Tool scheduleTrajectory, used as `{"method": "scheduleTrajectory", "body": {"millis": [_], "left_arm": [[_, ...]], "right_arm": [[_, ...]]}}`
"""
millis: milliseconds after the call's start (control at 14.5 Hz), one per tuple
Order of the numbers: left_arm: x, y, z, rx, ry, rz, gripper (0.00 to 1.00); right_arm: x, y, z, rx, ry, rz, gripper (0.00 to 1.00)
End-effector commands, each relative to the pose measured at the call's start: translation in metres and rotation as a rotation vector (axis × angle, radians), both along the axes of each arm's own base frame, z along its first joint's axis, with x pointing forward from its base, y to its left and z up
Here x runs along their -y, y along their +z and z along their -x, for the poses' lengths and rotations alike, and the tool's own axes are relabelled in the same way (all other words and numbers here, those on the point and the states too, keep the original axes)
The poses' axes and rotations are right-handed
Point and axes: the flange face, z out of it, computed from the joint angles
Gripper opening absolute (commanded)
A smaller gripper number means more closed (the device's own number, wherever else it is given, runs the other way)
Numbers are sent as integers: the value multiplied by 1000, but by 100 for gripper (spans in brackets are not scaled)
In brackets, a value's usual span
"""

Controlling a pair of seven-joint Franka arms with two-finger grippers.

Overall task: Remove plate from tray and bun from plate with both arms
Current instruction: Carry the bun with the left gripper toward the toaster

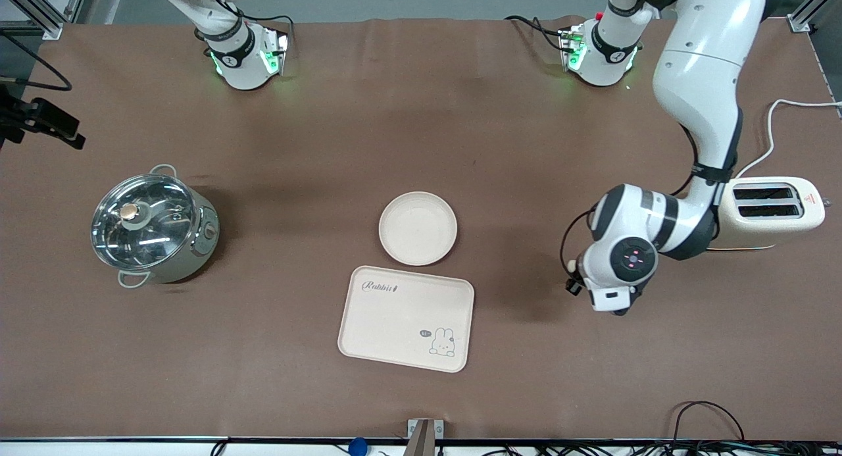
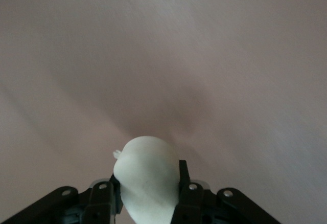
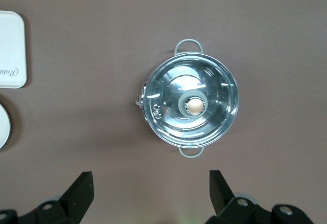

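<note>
Bun (image 2: pixel 148 183) clamped in left gripper (image 2: pixel 148 193), over bare table toward the left arm's end.
Plate (image 1: pixel 418 228) already off tray (image 1: pixel 406 318), farther from camera; right gripper (image 3: pixel 150 188) spread wide, waiting above pot (image 3: pixel 191 105).

White jointed arms (image 1: pixel 697 81) with black bands at the joints, green-lit bases (image 1: pixel 247 58), black cables trailing along the links, a round dark panel with small red lights (image 1: pixel 633 258) on the left wrist, black fingers (image 3: pixel 82 188) with silver screws on angular black housings.
</note>
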Motion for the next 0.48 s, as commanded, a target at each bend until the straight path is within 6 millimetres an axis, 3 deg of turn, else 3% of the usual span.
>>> {"method": "scheduleTrajectory", "body": {"millis": [0, 138, 206, 275, 413], "left_arm": [[-13, -11, 6, 8, -24, 5, 49], [-13, -17, 8, 0, -24, 6, 68], [-15, -18, 7, 0, -21, 5, 88], [-16, -14, 6, 6, -17, 9, 100], [-19, -1, 1, 22, -17, 13, 100]], "right_arm": [[-12, 3, 5, 4, 27, -6, 100], [-5, 3, 7, -2, 3, -12, 100], [-4, 2, 9, -14, 0, -13, 100], [-1, 3, 11, -27, -5, -13, 100], [4, 4, 14, -39, -11, -21, 100]]}}
